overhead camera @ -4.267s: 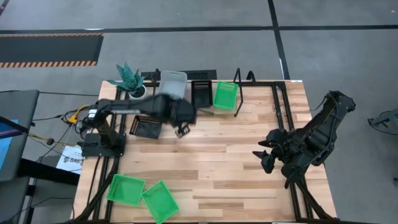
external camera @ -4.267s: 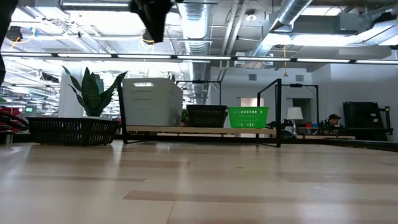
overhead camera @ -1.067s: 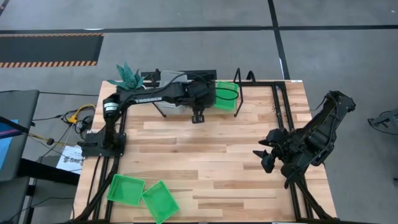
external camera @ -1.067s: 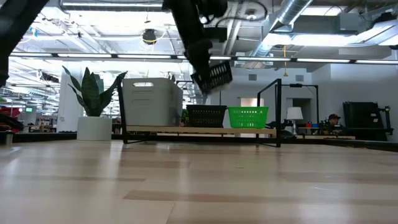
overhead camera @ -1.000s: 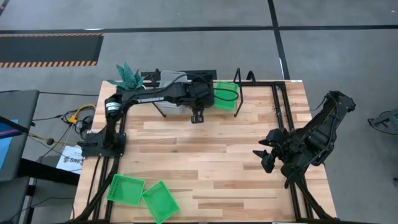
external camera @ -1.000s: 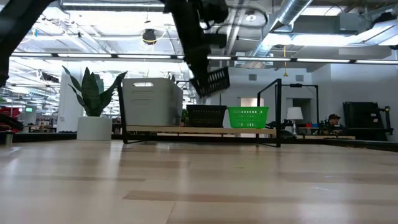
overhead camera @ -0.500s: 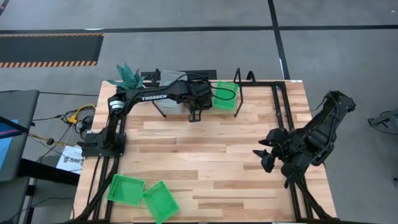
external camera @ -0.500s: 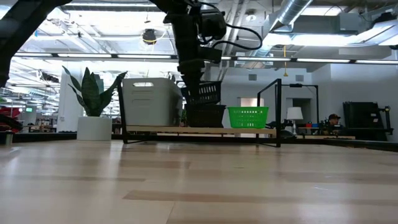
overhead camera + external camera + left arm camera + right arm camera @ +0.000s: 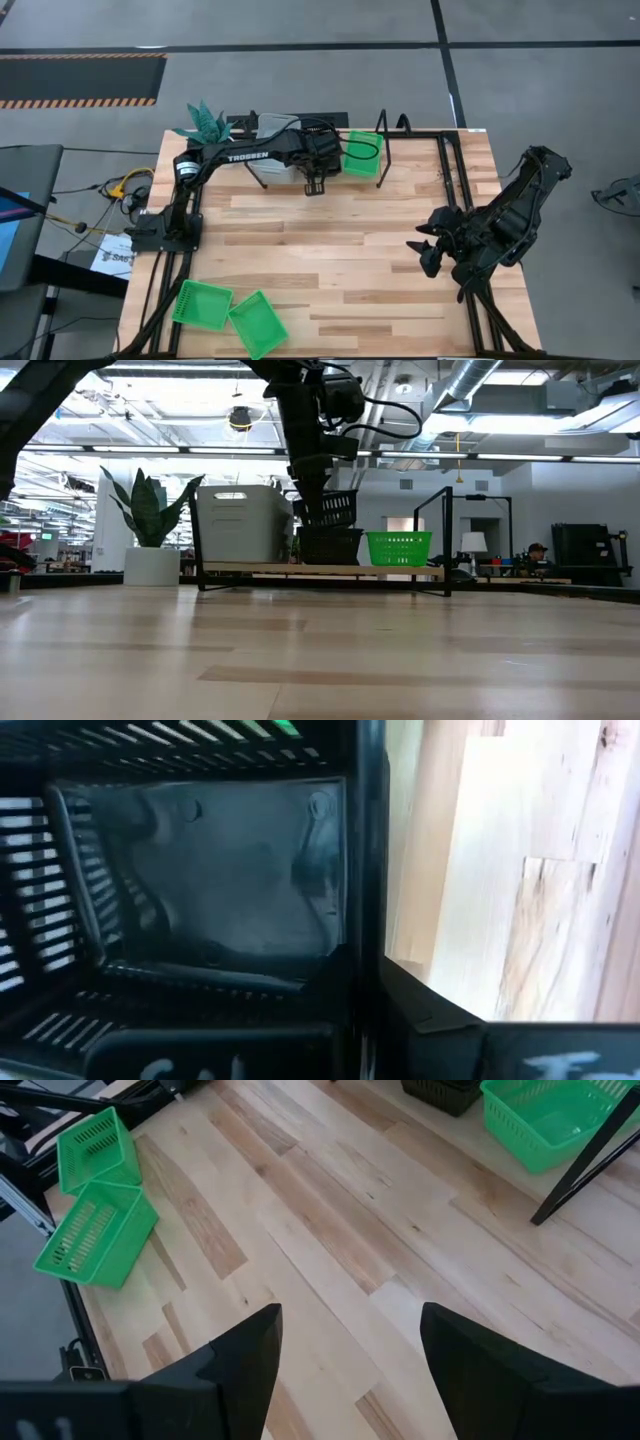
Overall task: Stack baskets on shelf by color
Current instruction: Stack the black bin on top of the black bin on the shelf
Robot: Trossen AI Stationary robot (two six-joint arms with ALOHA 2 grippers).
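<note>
My left gripper (image 9: 318, 162) reaches over the shelf (image 9: 420, 571) at the table's far edge and is shut on a black meshed basket (image 9: 330, 508). That basket hangs just over a second black basket (image 9: 332, 546) standing on the shelf board; whether the two touch I cannot tell. A green basket (image 9: 399, 548) stands on the shelf to the right of it, and the pale grey-white basket (image 9: 245, 523) to the left. Two more green baskets (image 9: 203, 303) (image 9: 258, 322) lie at the table's near left corner. My right gripper (image 9: 425, 250) waits open at the right side. My left gripper holds the black basket by the rim of one side wall (image 9: 364, 935), pinched with one finger (image 9: 325, 982) inside the basket and one (image 9: 425, 1005) outside. The fingers come from above, pointing down. The basket hangs nearly level, a little tilted, right over the lower black basket.
A potted plant (image 9: 150, 510) in a white pot (image 9: 152, 565) stands at the shelf's left end. Black upright wire loops (image 9: 390, 125) rise at the shelf's right end. The table's middle (image 9: 330, 240) is bare wood.
My left gripper has gone down and a little toward the table's left edge with the black basket. The basket was tilted and well above the shelf; now it hangs nearly level right over the black basket on the shelf.
</note>
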